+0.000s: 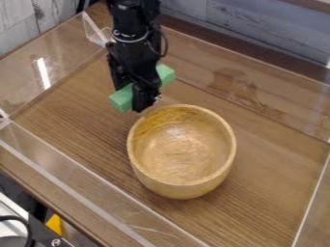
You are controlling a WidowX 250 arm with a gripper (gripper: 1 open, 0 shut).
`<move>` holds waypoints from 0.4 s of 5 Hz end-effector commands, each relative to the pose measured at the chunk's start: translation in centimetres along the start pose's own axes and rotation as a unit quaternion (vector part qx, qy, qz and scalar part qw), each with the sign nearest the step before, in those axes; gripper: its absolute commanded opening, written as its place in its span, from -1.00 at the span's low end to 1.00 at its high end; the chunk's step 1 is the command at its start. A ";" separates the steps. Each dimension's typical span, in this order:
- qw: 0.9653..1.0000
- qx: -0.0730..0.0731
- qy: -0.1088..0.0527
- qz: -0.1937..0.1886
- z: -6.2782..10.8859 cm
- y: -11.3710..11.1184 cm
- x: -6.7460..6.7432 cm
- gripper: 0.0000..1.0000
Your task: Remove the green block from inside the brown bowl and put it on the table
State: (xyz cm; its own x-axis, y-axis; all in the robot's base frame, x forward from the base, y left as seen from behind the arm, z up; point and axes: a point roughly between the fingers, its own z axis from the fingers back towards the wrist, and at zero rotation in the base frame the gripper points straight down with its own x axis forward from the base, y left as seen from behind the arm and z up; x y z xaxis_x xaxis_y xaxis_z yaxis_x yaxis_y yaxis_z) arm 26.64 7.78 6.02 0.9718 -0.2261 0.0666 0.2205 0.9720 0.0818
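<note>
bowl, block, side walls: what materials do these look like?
Brown bowl: looks like light wood, smooth satin finish, grain rings visible inside. Green block: solid matte green, no grain; painted wood or plastic, can't tell. Side walls: clear acrylic or similar, see-through with glare.

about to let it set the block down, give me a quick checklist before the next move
1. Green block held in the tool: ok, jaws shut on it.
2. Block out of the brown bowl: ok, the bowl is empty.
3. Bare table below the block: ok.
4. Block clear of the bowl rim: ok, it hangs up-left of the rim.
5. Block touching the table: cannot tell.
6. Clear acrylic wall well off: ok.
</note>
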 end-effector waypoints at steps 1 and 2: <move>1.000 0.007 -0.017 -0.004 1.6 0.8 1.2 -1.00; 1.000 0.006 -0.017 -0.008 1.8 1.3 1.9 -1.00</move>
State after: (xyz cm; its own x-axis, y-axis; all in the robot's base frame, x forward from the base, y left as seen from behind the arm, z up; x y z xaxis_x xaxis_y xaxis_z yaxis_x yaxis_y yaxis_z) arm 27.68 8.00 6.83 0.9665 -0.2514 0.0526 0.2476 0.9664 0.0696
